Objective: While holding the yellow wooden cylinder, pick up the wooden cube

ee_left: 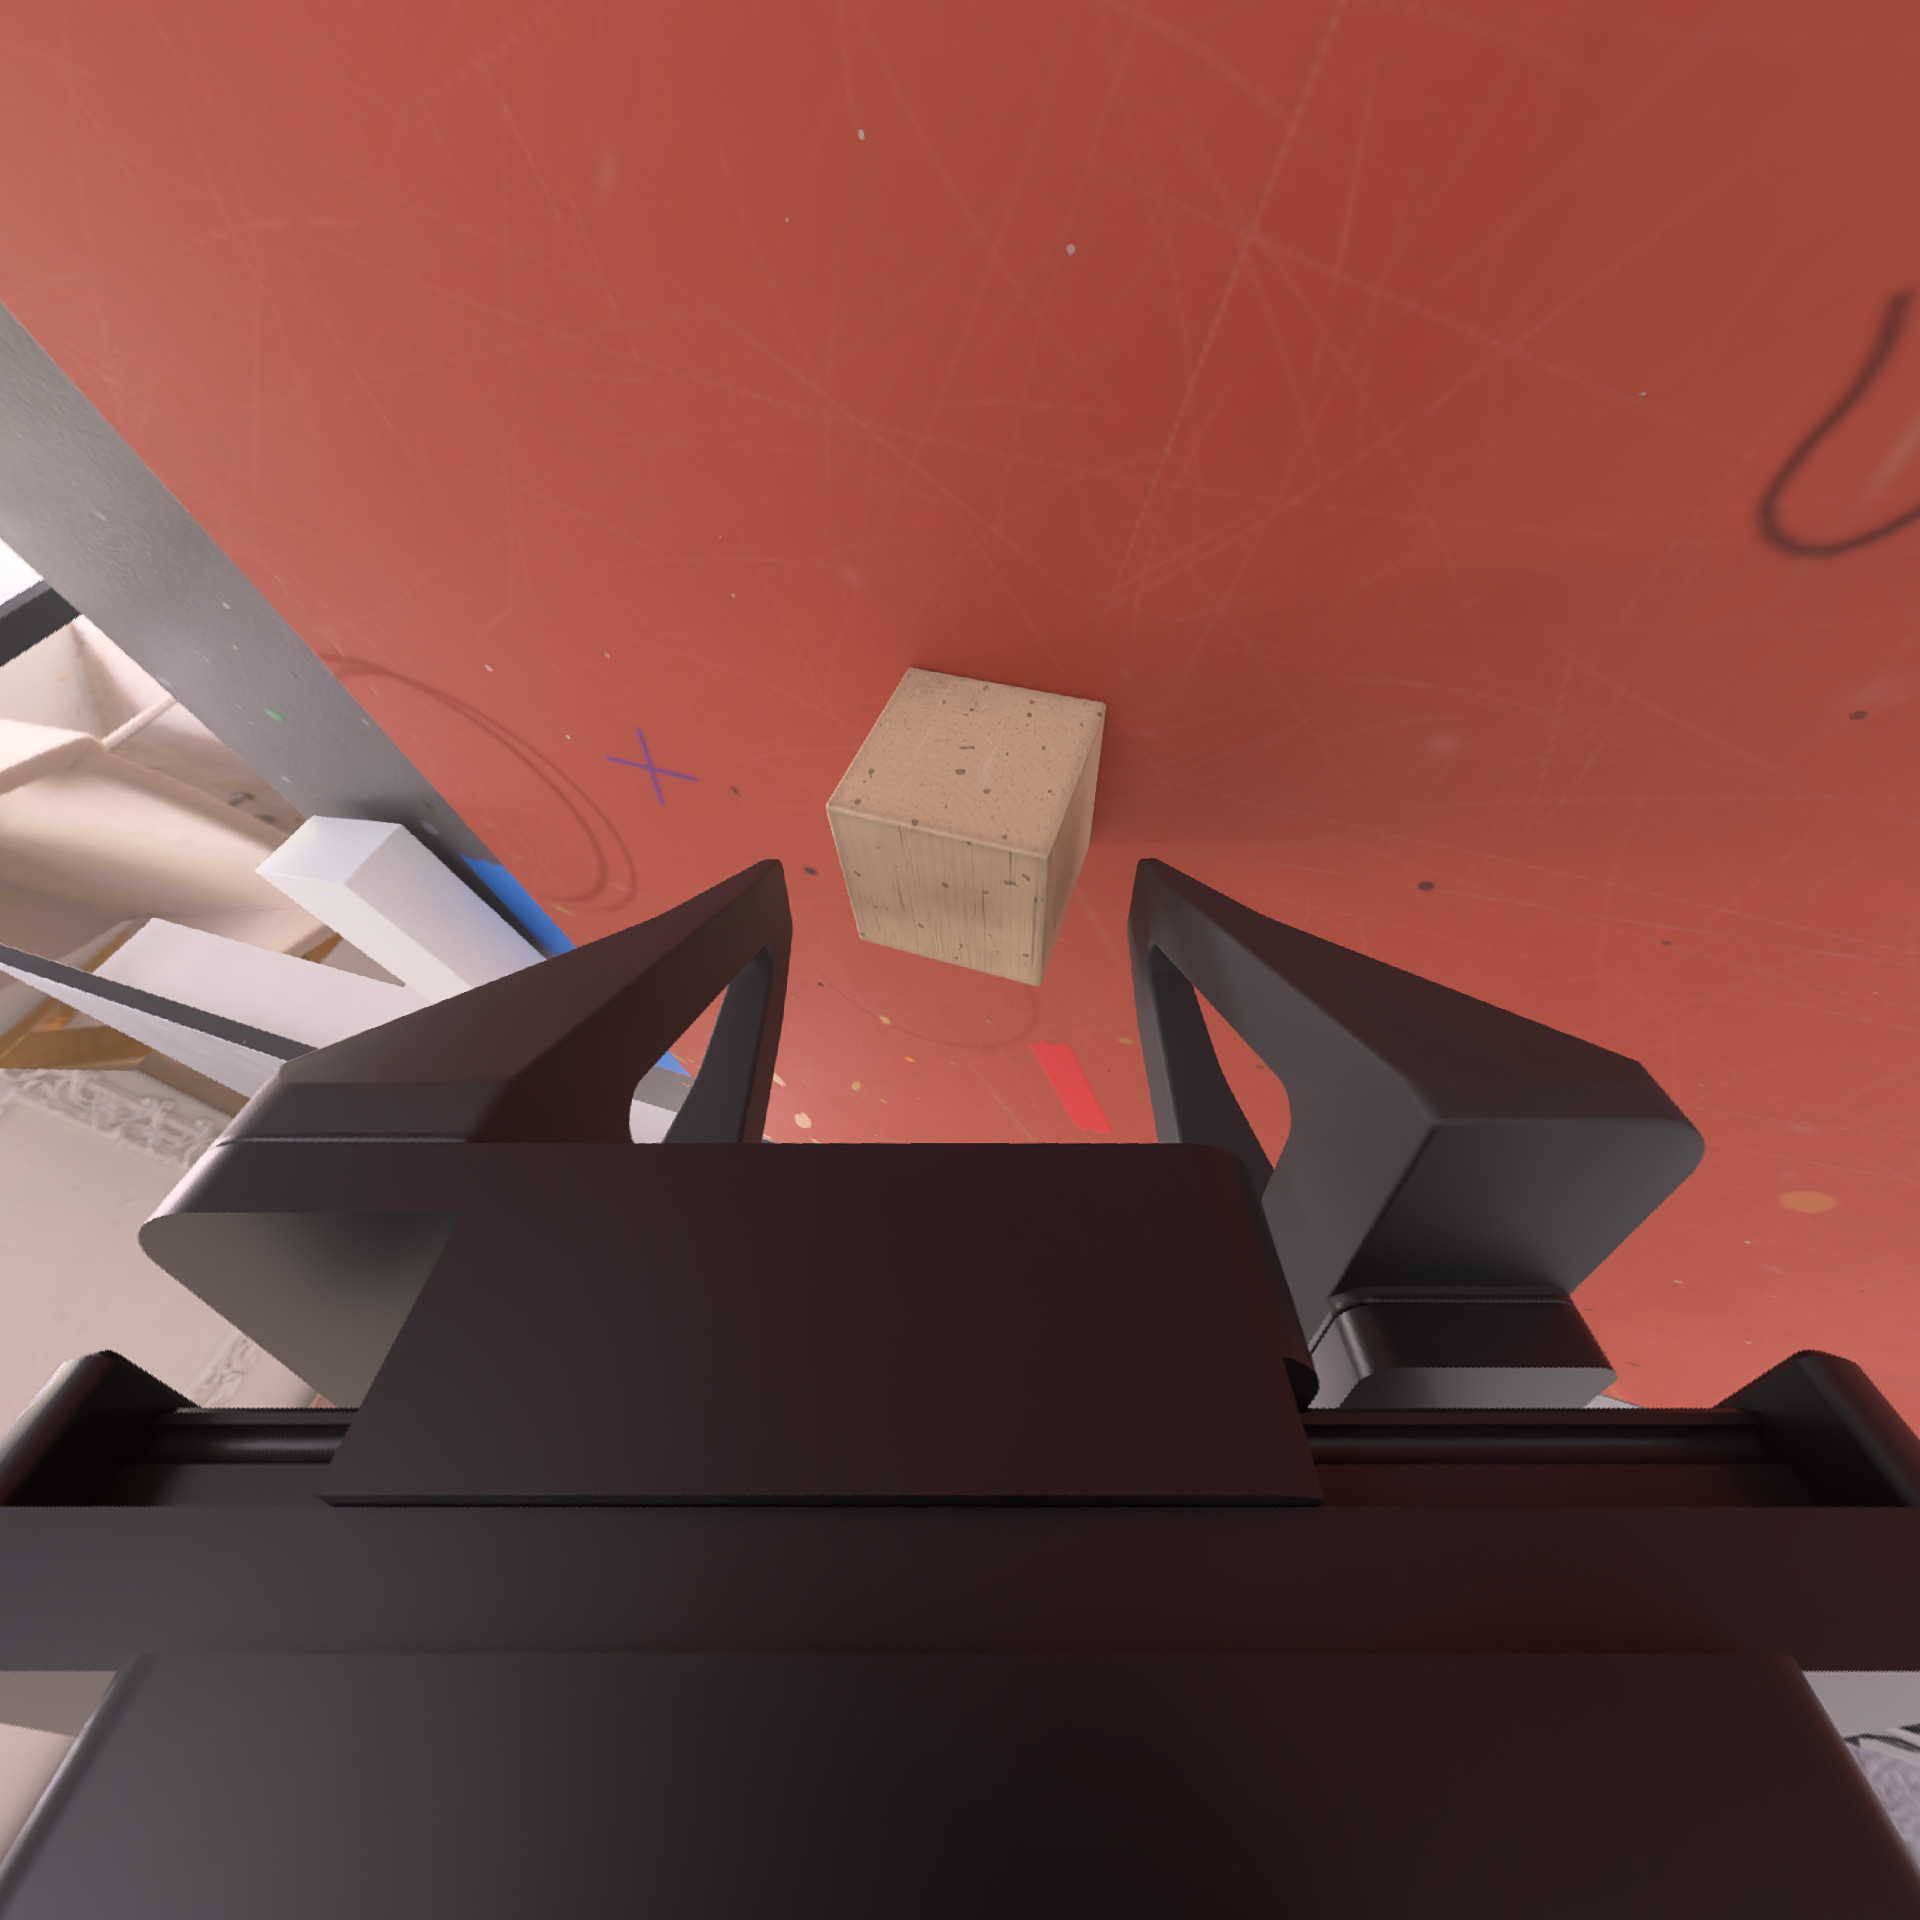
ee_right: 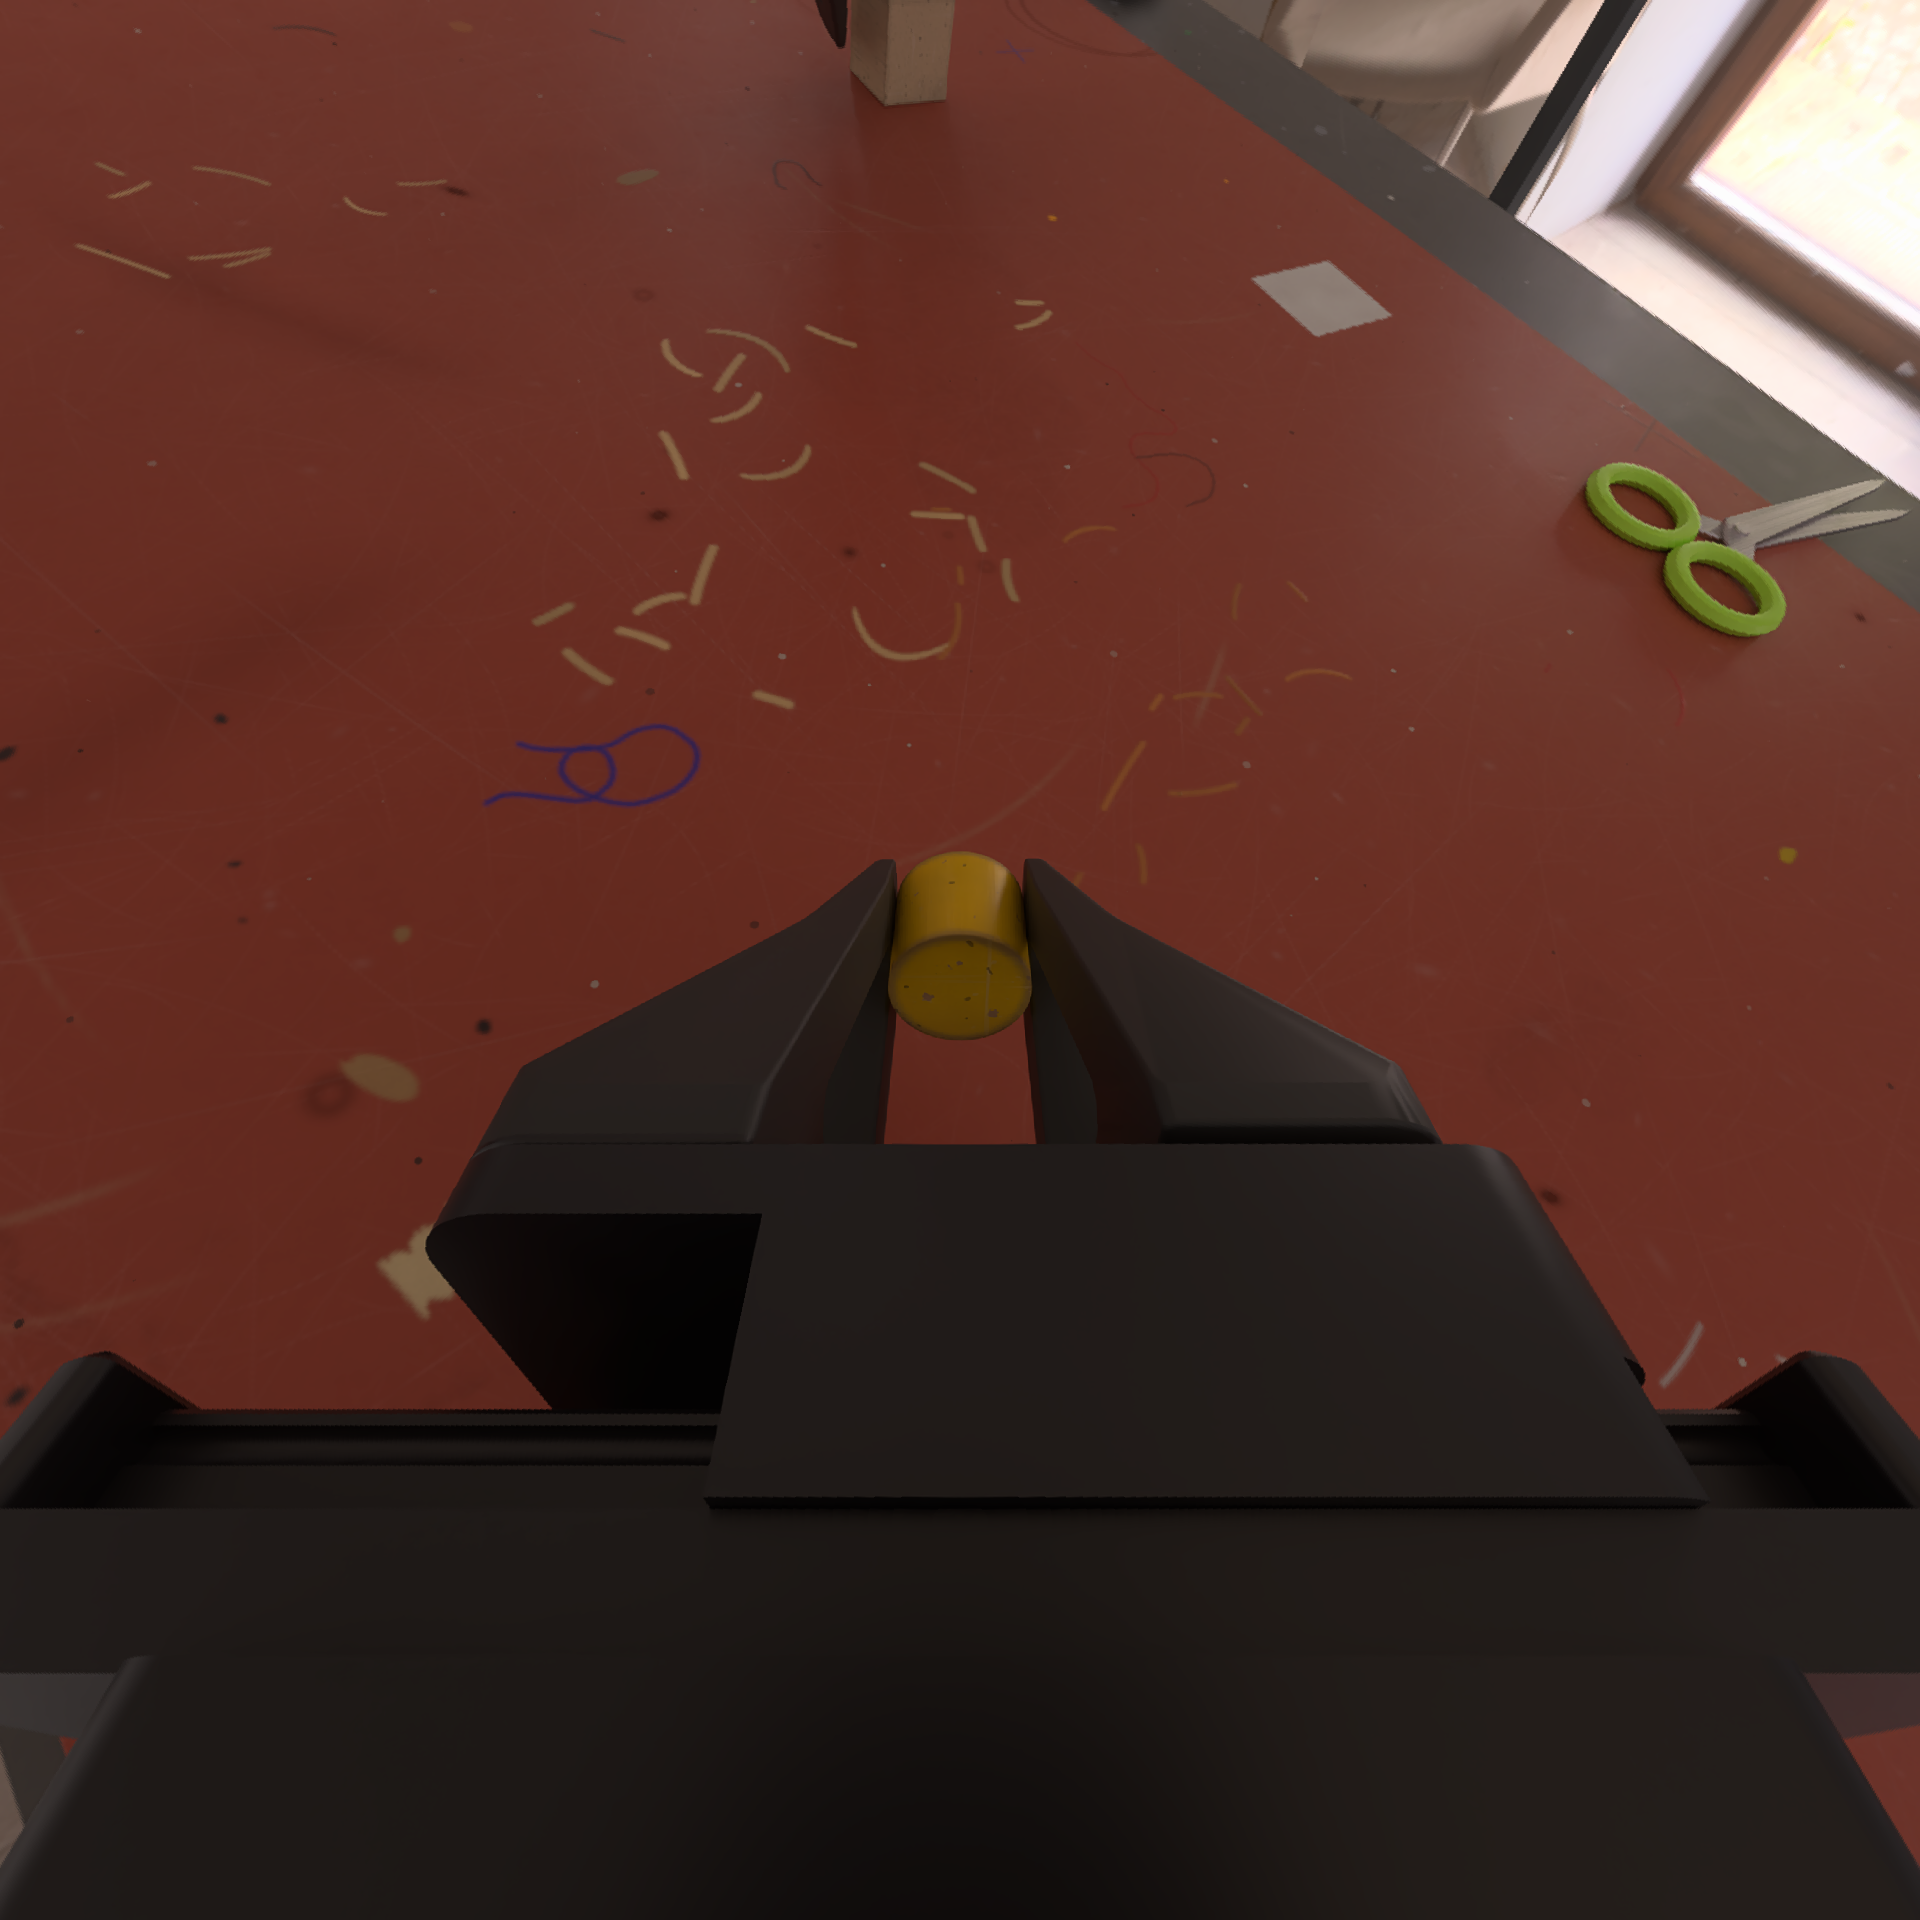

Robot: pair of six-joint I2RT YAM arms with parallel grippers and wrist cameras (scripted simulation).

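Red table (ee_left: pixel 1247 364), scuffed & marked. 1 wooden cube (ee_left: pixel 966 831) on it, just ahead of L gripper (ee_left: pixel 961 868); fingers spread wider than cube, not touching it. R gripper (ee_right: pixel 960 868) clamped on yellow wooden cylinder (ee_right: pixel 958 951), held above table. Green-handled scissors (ee_right: pixel 1704 551) near table's far R edge.

wooden cube (ee_right: pixel 902 47): upper part cut off by the top edge of the right wrist view.
scissors (ee_right: pixel 1725 545): blade tips in view, just short of the right edge.
yellow wooden cylinder (ee_right: pixel 958 945): far end hidden behind its own body, sides covered by the right gripper (ee_right: pixel 960 878) fingers.
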